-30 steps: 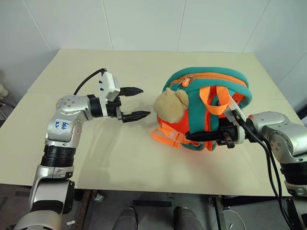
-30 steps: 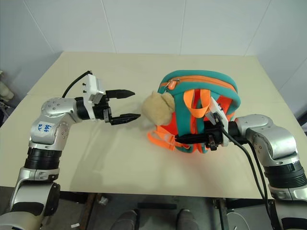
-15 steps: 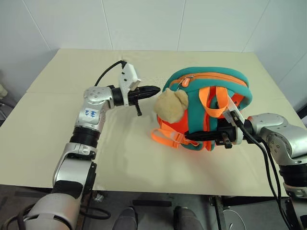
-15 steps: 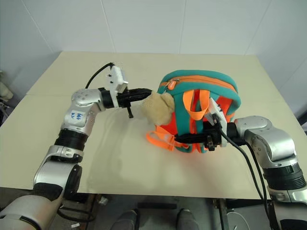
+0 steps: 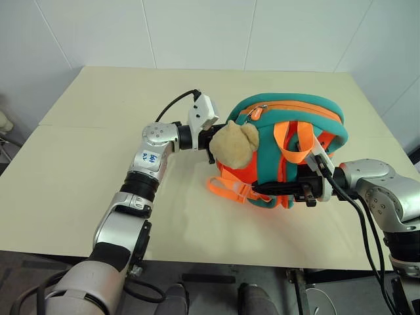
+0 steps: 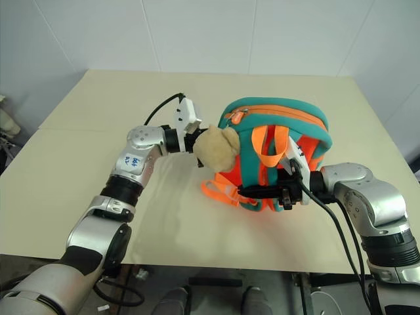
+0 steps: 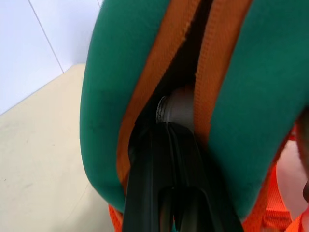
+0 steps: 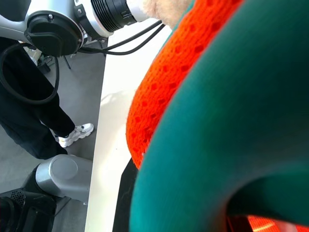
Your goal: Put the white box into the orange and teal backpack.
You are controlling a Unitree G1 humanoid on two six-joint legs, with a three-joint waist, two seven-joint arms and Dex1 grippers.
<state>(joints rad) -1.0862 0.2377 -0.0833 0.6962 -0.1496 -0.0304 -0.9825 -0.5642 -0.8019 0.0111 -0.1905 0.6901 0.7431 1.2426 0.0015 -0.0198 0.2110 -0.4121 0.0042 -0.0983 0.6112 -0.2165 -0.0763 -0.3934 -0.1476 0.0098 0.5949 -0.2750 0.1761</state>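
Note:
The orange and teal backpack [image 5: 289, 125] stands on the table with a tan plush toy [image 5: 234, 144] hanging at its left side. My left gripper [image 7: 166, 125] is shut, its tips pushed behind the toy into the slit between the orange zip edges and resting against a grey rounded piece [image 7: 177, 107]. Whether it pinches that piece I cannot tell. Low at the front of the pack, my right gripper [image 5: 262, 189] is shut on a teal strap [image 8: 231, 121]. The white box is out of view.
The cream table [image 5: 98, 170] stretches wide to the left of and behind the backpack. Loose orange webbing [image 5: 230, 187] lies at the pack's lower left. A person's dark trousers and white shoe [image 8: 72, 135] stand beside the table edge.
My left gripper has shut and swung right across the table to the backpack, ending behind the plush toy at the zip. The right gripper has kept its hold and place.

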